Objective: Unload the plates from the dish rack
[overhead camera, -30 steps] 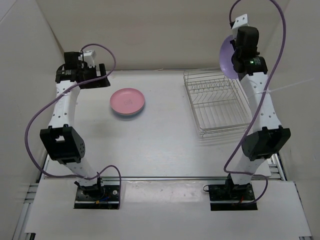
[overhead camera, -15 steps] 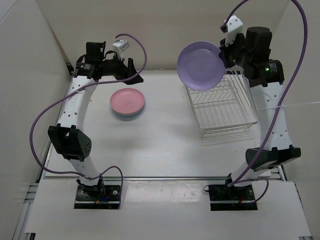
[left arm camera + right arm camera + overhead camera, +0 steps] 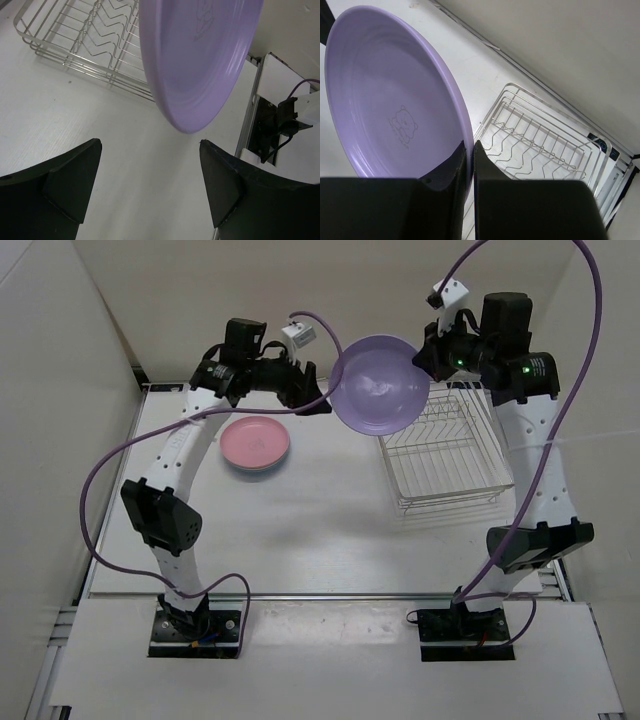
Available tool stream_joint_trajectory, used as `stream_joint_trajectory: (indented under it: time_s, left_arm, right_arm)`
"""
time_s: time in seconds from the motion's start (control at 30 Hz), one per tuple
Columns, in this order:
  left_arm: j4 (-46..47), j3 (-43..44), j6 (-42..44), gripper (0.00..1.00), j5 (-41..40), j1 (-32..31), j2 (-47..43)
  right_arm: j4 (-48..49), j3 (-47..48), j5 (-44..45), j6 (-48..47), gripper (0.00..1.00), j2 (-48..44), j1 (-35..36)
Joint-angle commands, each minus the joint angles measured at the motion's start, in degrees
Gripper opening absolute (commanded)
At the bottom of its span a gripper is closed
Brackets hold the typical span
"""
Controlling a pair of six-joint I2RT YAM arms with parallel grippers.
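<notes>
My right gripper (image 3: pixel 428 352) is shut on the rim of the purple plate (image 3: pixel 380 386) and holds it in the air left of the dish rack (image 3: pixel 440 445). The plate fills much of the left half of the right wrist view (image 3: pixel 390 100), the gripper (image 3: pixel 468 146) pinching its edge. The rack holds no plates, and it shows in both wrist views (image 3: pixel 540 145) (image 3: pixel 90 45). My left gripper (image 3: pixel 312 398) is open, its jaws wide apart (image 3: pixel 150 150), just left of the purple plate (image 3: pixel 200 60) and not touching it. A pink plate (image 3: pixel 255 442) tops a stack on the table; a light blue rim shows beneath it.
White walls enclose the table on the left, back and right. The purple cables (image 3: pixel 110 470) loop from both arms. The right arm's base (image 3: pixel 270 130) shows in the left wrist view.
My right gripper has carried the purple plate left, away from the rack. My left arm has swung right from the back left corner to meet the plate.
</notes>
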Motion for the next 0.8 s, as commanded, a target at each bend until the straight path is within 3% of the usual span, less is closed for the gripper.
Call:
stream_joint_trajectory:
  time_s: [0.0, 0.23, 0.37, 0.4, 0.5, 0.67, 0.77]
  left_arm:
    - [0.0, 3.4, 0.3, 0.9, -1.0, -1.7, -0.6]
    - [0.5, 5.3, 0.3, 0.81, -3.9, -2.2, 0.0]
    - [1.6, 5.3, -1.0, 0.61, -5.7, -2.2, 0.0]
    - [1.7, 5.3, -1.5, 0.5, -6.4, -2.2, 0.0]
    - [2.3, 5.3, -2.0, 0.41, -7.0, -2.2, 0.0]
    - [2.3, 5.8, -3.2, 0.35, -8.2, -2.2, 0.0]
    - [3.5, 5.8, -4.5, 0.13, -10.7, -2.2, 0.0]
  right_arm:
    - [1.6, 2.7, -3.2, 1.2, 0.0, 0.2, 0.4]
    - [1.6, 3.4, -1.9, 0.7, 0.0, 1.3, 2.2]
    - [1.6, 2.8, -1.9, 0.7, 0.0, 1.3, 3.5]
    - [1.6, 2.8, -1.9, 0.7, 0.0, 1.9, 4.0]
    - [1.6, 3.4, -1.2, 0.7, 0.0, 1.9, 5.2]
    - [1.6, 4.1, -1.2, 0.7, 0.0, 2.5, 5.2]
    - [1.6, 3.4, -1.2, 0.7, 0.0, 1.9, 5.8]
